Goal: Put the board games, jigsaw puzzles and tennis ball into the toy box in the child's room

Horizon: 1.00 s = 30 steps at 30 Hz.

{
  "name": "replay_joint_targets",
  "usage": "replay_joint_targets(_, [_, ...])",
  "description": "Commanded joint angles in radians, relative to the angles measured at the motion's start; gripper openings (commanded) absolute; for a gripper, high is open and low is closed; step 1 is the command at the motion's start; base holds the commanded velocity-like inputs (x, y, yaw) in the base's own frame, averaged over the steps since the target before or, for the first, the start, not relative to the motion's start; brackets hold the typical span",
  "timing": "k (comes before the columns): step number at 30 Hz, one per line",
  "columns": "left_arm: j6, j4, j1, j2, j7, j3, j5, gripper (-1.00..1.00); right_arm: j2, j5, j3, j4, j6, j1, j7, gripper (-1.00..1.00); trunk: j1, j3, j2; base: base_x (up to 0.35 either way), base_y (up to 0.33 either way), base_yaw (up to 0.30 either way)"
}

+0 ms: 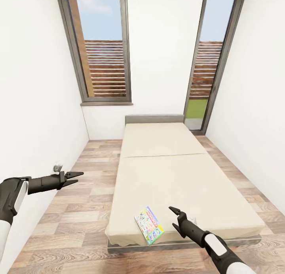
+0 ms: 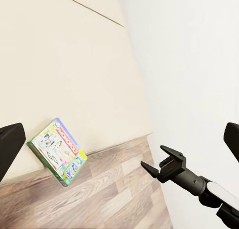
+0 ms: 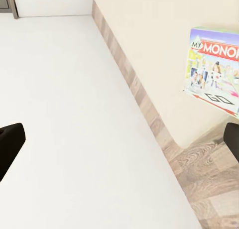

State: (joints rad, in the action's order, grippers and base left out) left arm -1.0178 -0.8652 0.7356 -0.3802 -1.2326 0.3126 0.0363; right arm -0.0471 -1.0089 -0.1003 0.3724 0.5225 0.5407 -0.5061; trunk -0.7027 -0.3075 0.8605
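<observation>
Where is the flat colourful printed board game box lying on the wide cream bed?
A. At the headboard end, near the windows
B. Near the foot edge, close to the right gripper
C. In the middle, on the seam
B: the board game box lies by the foot edge of the bed, beside the open right gripper.

The head camera looks down from high up along the bed (image 1: 166, 175). Both wrist cameras look closer, and all three see one board game (image 1: 149, 225).

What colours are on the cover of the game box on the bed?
The game box is white and green with a red logo, clearest in the right wrist view.
</observation>
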Motion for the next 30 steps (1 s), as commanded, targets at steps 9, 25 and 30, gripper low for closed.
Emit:
replay_joint_targets(9, [-0.010,0.000,0.001,0.000,-0.001,0.002,0.004,1.00,0.041,-0.001,-0.003,-0.001,0.007,0.001,0.085,1.00,-0.035,-0.030,0.064,0.000,0.000,0.000])
replay_joint_targets(25, [-0.011,0.000,0.001,0.000,-0.018,-0.001,0.004,1.00,0.060,-0.001,-0.001,-0.019,-0.026,0.001,0.102,1.00,-0.096,-0.080,0.176,0.000,0.000,0.000])
replay_joint_targets(30, [-0.012,0.000,0.001,-0.001,-0.019,-0.003,0.004,1.00,0.059,0.000,0.000,-0.022,-0.053,0.001,0.102,1.00,-0.115,-0.095,0.211,0.000,0.000,0.000])
